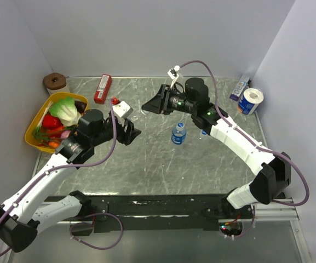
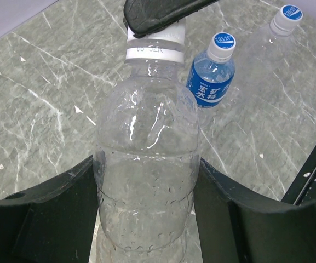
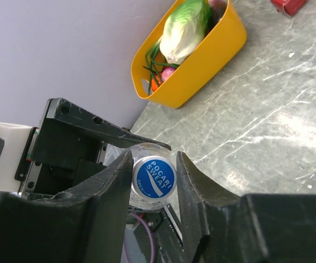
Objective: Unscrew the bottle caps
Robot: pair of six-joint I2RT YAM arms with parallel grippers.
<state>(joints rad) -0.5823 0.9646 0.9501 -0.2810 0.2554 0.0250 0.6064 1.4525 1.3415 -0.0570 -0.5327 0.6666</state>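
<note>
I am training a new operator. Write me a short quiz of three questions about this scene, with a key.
1. True or false: the left gripper holds the clear bottle by its body.
2. The right gripper is shut on: A) the bottle's base, B) its blue-topped cap, C) nothing.
3. How many more bottles stand on the table?
Key: 1 true; 2 B; 3 two, the blue-labelled bottle and the far bottle.

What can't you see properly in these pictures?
Left wrist view: the held bottle loses its bottom to the lower edge.
Right wrist view: the right end effector and the cap hide that bottle's body.
Top view: the right arm covers most of the far bottle.
Top view: the middle bottle's label is unreadably small.
</note>
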